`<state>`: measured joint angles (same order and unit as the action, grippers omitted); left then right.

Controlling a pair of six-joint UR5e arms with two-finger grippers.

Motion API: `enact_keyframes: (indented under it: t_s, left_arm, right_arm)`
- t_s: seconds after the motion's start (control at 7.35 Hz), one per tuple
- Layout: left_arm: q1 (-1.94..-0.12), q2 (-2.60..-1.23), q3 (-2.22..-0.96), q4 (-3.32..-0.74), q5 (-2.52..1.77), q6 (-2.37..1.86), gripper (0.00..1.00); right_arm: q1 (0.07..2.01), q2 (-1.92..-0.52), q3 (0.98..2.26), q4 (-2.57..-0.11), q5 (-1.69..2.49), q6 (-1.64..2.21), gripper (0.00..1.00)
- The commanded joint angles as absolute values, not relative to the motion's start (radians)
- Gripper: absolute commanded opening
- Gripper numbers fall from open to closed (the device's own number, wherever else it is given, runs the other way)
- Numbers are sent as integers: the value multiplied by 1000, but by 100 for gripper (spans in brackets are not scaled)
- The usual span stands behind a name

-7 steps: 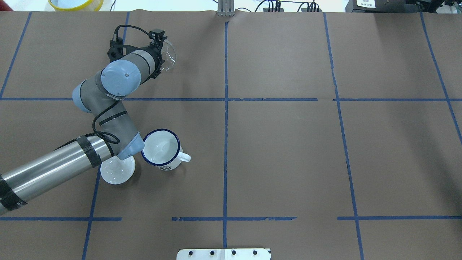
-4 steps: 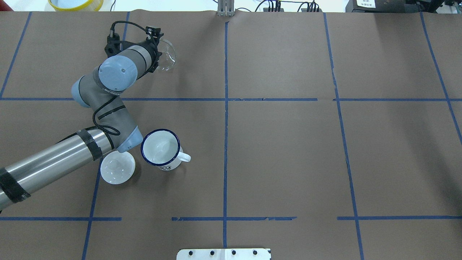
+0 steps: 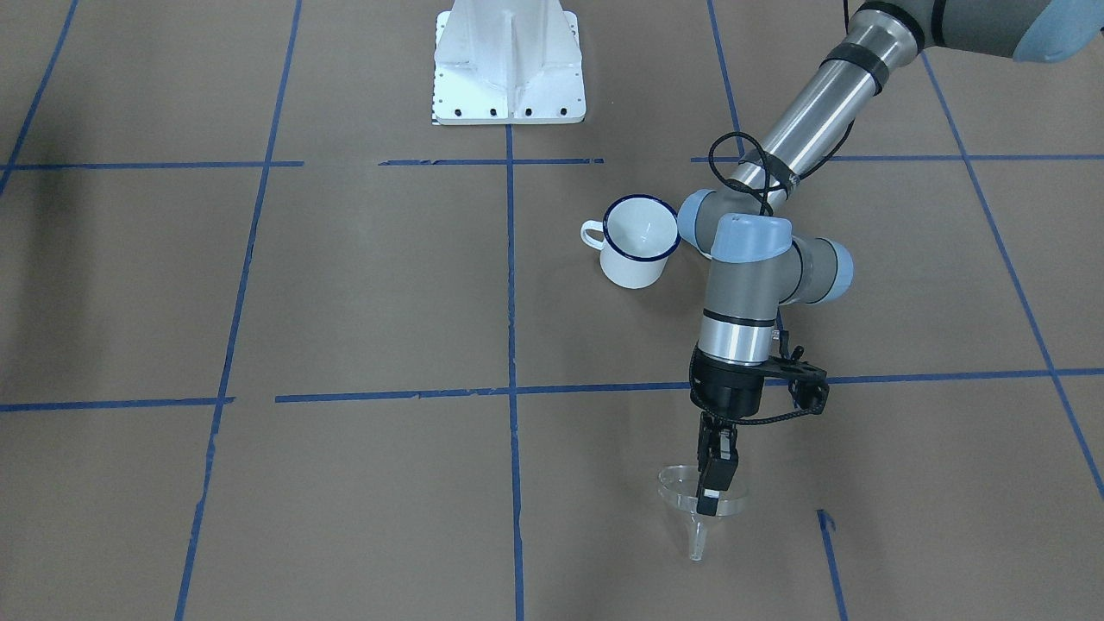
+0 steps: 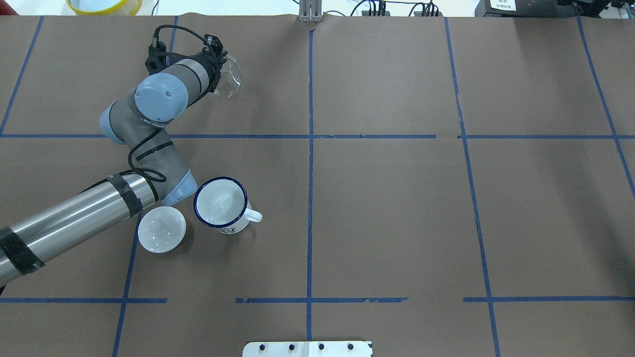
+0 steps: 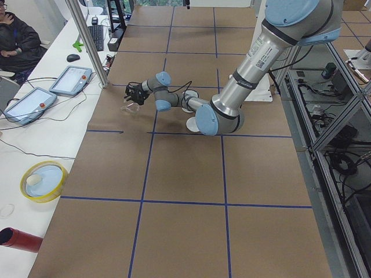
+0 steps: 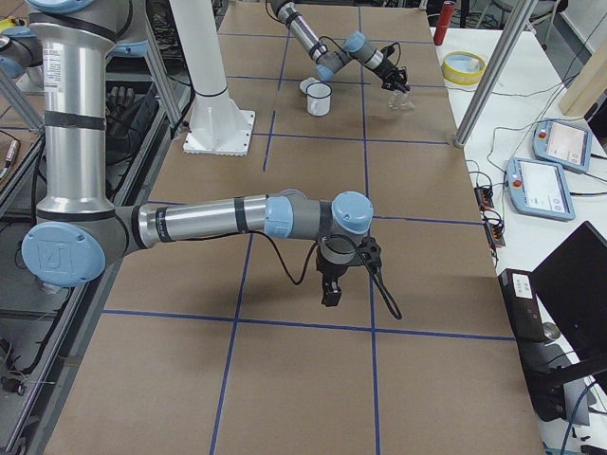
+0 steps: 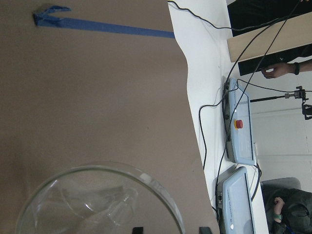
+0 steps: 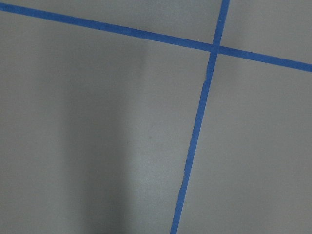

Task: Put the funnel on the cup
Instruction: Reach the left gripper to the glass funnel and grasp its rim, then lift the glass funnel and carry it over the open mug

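Note:
The clear funnel (image 3: 690,486) is at the table's far left, spout down; it also shows in the overhead view (image 4: 230,78) and fills the bottom of the left wrist view (image 7: 97,204). My left gripper (image 3: 708,500) comes down from above and is closing on the funnel's rim, one finger inside the cone and one outside. The white cup (image 4: 221,204) with a dark blue rim stands upright and empty nearer the robot (image 3: 638,241), well apart from the funnel. My right gripper (image 6: 329,294) hangs over bare table at the far right; I cannot tell whether it is open or shut.
A round white knobbed lid (image 4: 161,229) lies just left of the cup, beside my left forearm (image 4: 74,223). The robot's white base (image 3: 509,65) is at the near edge. A yellow dish (image 4: 104,5), a metal post (image 5: 87,40) and control tablets (image 5: 69,81) stand beyond the far edge.
My left wrist has swung and shifted slightly toward the far edge with the funnel not yet in its grip. The elbow has moved off the white lid, which now shows whole.

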<state>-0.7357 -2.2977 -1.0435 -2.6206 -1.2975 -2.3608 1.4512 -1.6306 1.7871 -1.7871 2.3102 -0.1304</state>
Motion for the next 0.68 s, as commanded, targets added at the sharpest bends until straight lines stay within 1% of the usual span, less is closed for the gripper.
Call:
enact_keyframes:
  t_s: [0.0, 0.14, 0.27, 0.41, 0.54]
  left_arm:
    - [-759, -2296, -1046, -2654, -1299, -2356, 0]
    - [-778, -2301, -1063, -2678, -1301, -2356, 0]
    - [-797, -2301, -1119, -2677, -1316, -2355, 0]
    - [-822, -2298, -1225, -2646, -1409, -2338, 0]
    - [-825, -2299, -1329, -2490, -1484, -2283, 0]
  right_arm:
    - [1451, -1631, 1787, -1787, 2310, -130, 100]
    - [1451, -1631, 1787, -1787, 2310, -130, 100]
    - [1451, -1631, 1787, -1787, 2310, -130, 100]
    - [1451, -1631, 1787, -1787, 2310, -130, 100]
    - [1451, -1631, 1787, -1787, 2310, -130, 100]
